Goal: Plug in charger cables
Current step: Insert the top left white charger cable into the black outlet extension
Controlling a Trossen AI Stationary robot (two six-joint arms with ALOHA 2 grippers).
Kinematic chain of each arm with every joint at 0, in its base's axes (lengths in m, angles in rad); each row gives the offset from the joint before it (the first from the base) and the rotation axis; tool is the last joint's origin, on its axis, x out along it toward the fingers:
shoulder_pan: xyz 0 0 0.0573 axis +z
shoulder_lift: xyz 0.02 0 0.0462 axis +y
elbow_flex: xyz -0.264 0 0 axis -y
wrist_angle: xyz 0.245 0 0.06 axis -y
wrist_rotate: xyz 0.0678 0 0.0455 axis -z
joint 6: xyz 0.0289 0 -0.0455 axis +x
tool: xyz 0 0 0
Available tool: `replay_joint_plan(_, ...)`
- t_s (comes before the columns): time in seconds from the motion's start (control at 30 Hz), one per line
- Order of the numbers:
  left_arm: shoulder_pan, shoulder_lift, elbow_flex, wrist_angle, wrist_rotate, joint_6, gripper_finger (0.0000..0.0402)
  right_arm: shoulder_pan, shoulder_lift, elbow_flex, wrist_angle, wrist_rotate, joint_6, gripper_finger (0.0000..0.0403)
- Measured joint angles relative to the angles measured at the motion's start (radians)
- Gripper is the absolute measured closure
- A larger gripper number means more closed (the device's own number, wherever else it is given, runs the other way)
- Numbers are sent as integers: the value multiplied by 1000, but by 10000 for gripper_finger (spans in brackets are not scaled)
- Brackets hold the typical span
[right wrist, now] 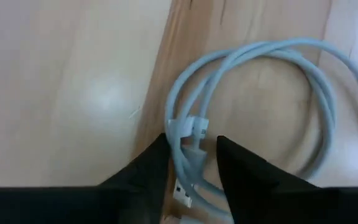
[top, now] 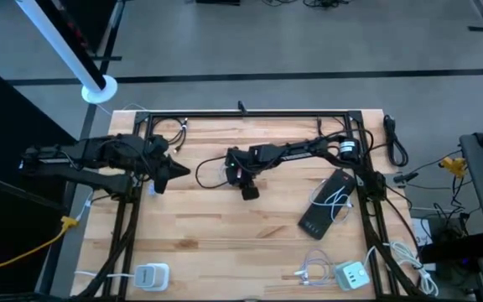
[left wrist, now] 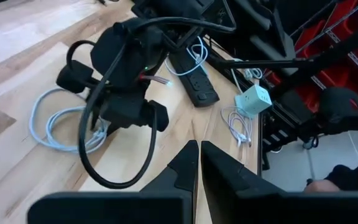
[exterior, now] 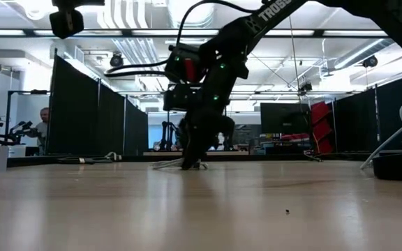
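Note:
A white charger cable (right wrist: 272,56) lies in small loops on the wooden table near its middle (top: 210,174). My right gripper (right wrist: 191,146) points steeply down over it, its fingers a little apart on either side of the bundled strands and a small plug (right wrist: 196,129). In the low view its fingertips (exterior: 190,164) reach the table top. My left gripper (left wrist: 199,163) is shut with nothing in it, raised above the table's left part (top: 181,172) and facing the right arm. My right gripper comes at the white cable from above, its fingers across the bundled strands beside the plug (right wrist: 182,134). One finger (right wrist: 157,155) stands right at the strands and a gap shows to the other. I cannot tell whether they touch. The cable lies on the table.
A black power strip (top: 325,205) with a white cable on it lies to the right. A pale charger cube (top: 352,275) and a coiled white cable (top: 313,270) sit near right, a white charger block (top: 151,275) near left. Black cables (top: 392,138) (top: 174,130) lie at the far edge.

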Motion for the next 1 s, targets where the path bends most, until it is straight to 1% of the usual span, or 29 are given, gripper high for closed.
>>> replay_joint_plan(0.03, 0, 0, 0, 0, 0, 12, 395, 0, -1, 0, -16, -1, 8, 363)
replay_joint_plan(0.07, 0, 0, 0, 0, 0, 23, 395, 0, -4, 0, -34, -1, 15, 381)
replay_joint_plan(0.1, 0, 1, 0, 2, -1, 35, 395, -1, -7, 0, -53, 0, 32, 388)
replay_joint_plan(0.17, 0, 0, 0, 3, -5, 55, 395, -1, -21, -2, -81, 5, 65, 388)
replay_joint_plan(0.27, 0, 1, 0, 4, -46, 83, 395, 6, -80, -10, -128, 11, 82, 388)
replay_joint_plan(0.47, 0, 19, -1, 43, -138, 166, 395, 8, -305, -5, -115, -6, 154, 388)
replay_joint_plan(0.6, 0, 70, -10, 193, -209, 225, 395, 7, -432, -6, -99, -9, 212, 388)
replay_joint_plan(0.7, 0, 141, -20, 380, -209, 302, 395, 8, -502, -4, -93, -11, 253, 388)
replay_joint_plan(0.83, -1, 251, -21, 579, -182, 452, 395, 10, -548, -6, -111, -11, 315, 388)
replay_joint_plan(0.9, 0, 299, -14, 628, -178, 512, 391, 11, -570, -6, -120, -11, 328, 388)
replay_joint_plan(1.0, 0, 362, 27, 627, -175, 546, 366, 18, -582, -5, -175, -11, 334, 388)
